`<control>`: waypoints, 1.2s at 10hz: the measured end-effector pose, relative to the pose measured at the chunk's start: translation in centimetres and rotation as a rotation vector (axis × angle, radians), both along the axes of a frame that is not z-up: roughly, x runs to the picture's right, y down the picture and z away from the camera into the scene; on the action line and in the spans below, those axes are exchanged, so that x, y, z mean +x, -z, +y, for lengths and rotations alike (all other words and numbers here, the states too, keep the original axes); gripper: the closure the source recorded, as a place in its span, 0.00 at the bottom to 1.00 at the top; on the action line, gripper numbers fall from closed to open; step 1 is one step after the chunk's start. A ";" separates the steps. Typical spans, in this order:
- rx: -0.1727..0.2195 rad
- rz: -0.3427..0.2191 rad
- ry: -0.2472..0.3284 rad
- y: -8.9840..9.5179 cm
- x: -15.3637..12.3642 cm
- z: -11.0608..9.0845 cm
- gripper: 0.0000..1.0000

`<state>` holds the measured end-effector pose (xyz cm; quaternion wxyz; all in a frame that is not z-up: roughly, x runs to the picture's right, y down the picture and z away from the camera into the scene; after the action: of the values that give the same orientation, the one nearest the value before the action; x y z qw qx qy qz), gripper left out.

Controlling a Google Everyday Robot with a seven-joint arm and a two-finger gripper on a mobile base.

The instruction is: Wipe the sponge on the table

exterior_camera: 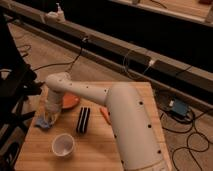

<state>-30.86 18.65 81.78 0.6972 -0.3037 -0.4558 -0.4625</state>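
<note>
Claw (51,114) — blurred, over half-hidden sponge (42,123)

No legible text or labels.

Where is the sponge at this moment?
In the camera view, the sponge lies near the left edge of the table, under the gripper, between the white cup nearer the camera and the orange plate behind.

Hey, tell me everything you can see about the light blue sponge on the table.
The sponge is a small, soft-looking light-blue pad lying flat on the wooden table, near its left edge as seen, just beyond the white cup. The gripper sits on it from above, shut on it and covering part of it.
</note>
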 end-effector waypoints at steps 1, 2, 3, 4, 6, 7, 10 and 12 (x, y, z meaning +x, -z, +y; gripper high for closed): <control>-0.014 0.010 -0.010 0.5 0.1 0.9 1.00; -0.029 0.034 -0.028 1.3 0.8 1.8 1.00; -0.041 0.062 -0.044 1.8 1.7 2.5 1.00; -0.056 0.100 -0.066 2.6 3.0 3.3 1.00; -0.073 0.168 -0.102 3.2 5.7 3.2 1.00; -0.070 0.195 -0.122 3.1 7.1 2.2 1.00; -0.039 0.199 -0.109 1.1 8.4 -1.4 1.00; -0.023 0.155 -0.083 -0.7 6.9 -3.0 1.00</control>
<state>-23.99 15.64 82.49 0.7453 -0.3274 -0.4182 -0.4030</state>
